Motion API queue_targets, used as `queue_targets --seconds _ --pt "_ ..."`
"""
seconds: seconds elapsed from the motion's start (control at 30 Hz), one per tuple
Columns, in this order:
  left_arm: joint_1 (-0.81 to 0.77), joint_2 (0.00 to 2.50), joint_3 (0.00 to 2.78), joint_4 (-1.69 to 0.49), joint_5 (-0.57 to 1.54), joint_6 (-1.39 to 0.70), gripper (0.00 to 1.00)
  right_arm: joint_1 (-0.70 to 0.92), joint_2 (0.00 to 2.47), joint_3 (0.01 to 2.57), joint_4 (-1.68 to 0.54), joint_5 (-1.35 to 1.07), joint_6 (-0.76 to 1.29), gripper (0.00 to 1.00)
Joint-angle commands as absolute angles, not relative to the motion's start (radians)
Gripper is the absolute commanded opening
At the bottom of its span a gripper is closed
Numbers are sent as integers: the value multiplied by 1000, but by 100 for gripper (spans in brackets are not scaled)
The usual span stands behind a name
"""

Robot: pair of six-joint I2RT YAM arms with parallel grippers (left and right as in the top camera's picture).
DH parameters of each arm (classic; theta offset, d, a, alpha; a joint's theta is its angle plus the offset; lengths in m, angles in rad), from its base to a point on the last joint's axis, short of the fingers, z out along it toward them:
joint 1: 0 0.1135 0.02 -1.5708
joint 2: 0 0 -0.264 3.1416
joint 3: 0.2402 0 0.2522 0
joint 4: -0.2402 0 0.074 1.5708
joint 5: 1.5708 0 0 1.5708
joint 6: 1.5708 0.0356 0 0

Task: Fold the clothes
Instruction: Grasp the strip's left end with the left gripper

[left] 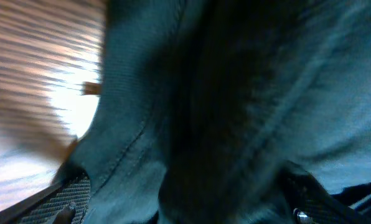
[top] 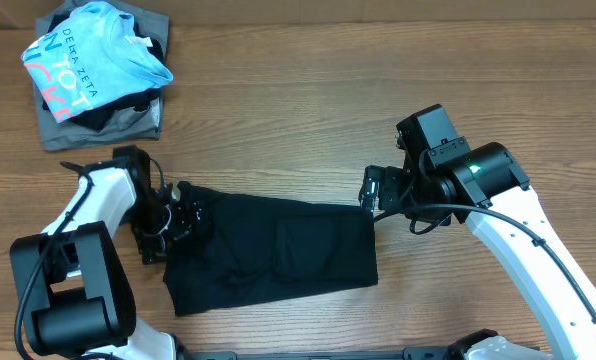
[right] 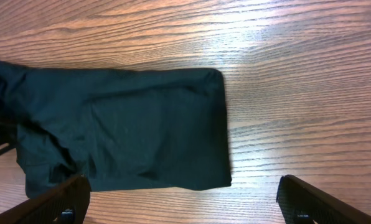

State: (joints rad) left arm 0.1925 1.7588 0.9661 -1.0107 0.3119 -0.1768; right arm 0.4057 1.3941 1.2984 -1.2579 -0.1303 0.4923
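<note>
A black garment (top: 278, 250) lies folded into a rough rectangle on the wooden table, and also shows in the right wrist view (right: 123, 124). My left gripper (top: 175, 215) is at its left edge. In the left wrist view the dark cloth (left: 235, 93) fills the frame, bunched between the fingers of the left gripper (left: 185, 208), which stand wide apart. My right gripper (top: 373, 188) hovers just off the garment's upper right corner. In its own view the right gripper (right: 182, 208) is open and empty above the garment's near edge.
A pile of clothes (top: 98, 70) sits at the back left: a light blue printed shirt on top of grey and black items. Bare wood table (top: 308, 90) lies behind and right of the garment.
</note>
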Motion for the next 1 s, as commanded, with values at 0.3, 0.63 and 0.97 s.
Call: queue_targets --seconds 0.3,0.63,0.97 --pt "196 1767 836 -900 387 -192 72 405 1377 1308 -1262 -145 481 100" --pt "198 1767 860 -917 327 -325 4 405 1377 1308 -1262 -162 481 100" --pt "198 1767 1129 -1115 207 -370 4 405 1384 1205 -1209 -179 482 100"
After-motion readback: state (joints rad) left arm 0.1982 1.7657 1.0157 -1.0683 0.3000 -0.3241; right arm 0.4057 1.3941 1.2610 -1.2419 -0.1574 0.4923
